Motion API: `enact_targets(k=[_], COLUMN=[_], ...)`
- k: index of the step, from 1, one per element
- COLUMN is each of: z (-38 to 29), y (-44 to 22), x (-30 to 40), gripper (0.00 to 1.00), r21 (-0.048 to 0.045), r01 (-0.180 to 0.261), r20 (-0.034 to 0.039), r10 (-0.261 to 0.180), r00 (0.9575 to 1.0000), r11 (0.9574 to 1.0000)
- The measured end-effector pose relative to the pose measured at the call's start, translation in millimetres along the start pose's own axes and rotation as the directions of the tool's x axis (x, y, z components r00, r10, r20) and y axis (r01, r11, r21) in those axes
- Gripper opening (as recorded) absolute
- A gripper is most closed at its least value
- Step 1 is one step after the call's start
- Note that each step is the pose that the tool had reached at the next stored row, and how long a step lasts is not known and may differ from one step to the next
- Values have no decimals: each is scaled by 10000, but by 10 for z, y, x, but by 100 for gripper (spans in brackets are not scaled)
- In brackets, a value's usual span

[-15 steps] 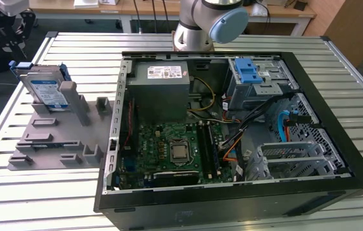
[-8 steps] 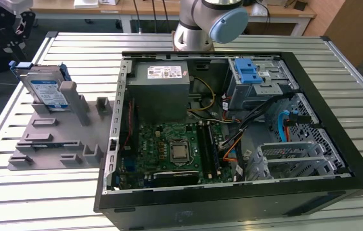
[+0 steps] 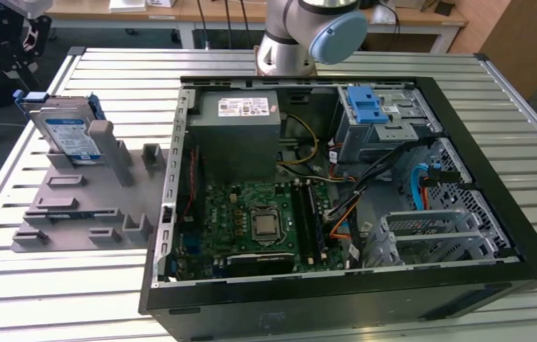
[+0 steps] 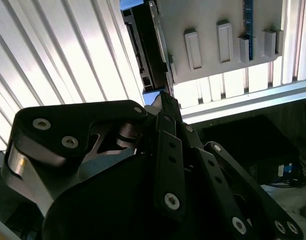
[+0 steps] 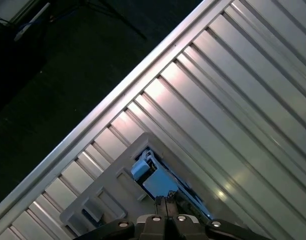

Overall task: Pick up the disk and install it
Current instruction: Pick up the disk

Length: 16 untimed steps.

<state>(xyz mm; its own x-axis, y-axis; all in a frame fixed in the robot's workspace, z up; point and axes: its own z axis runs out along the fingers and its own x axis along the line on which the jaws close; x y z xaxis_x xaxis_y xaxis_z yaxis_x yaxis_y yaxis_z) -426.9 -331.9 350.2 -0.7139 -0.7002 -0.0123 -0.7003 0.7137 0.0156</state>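
Disk (image 3: 67,134) stands on edge in the grey rack (image 3: 69,214) on the desk (image 3: 60,299), at roughly 9 o'clock of the open PC case (image 3: 345,303) in the exterior view. Gripper (image 5: 166,204) lines up over it in the first wrist view, fingers pressed together, holding nothing. Risk: descending like that rams the disk's top edge or tips it in its slot. Loose cables (image 3: 342,211) near the drive cage (image 3: 382,121) could snag at install. Disk's lower edge is hidden in the rack, and the gripper's height above it is unclear.
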Motion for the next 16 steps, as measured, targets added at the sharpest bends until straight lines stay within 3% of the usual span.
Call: enact_targets(k=[13, 16], z=[0, 2], y=[0, 0], x=[0, 0], gripper=[11, 11], r21=[-1, -5], r01=[101, 429], r20=[-2, -7], r10=[-101, -429], r00=[9999, 9991], r11=[9999, 9991])
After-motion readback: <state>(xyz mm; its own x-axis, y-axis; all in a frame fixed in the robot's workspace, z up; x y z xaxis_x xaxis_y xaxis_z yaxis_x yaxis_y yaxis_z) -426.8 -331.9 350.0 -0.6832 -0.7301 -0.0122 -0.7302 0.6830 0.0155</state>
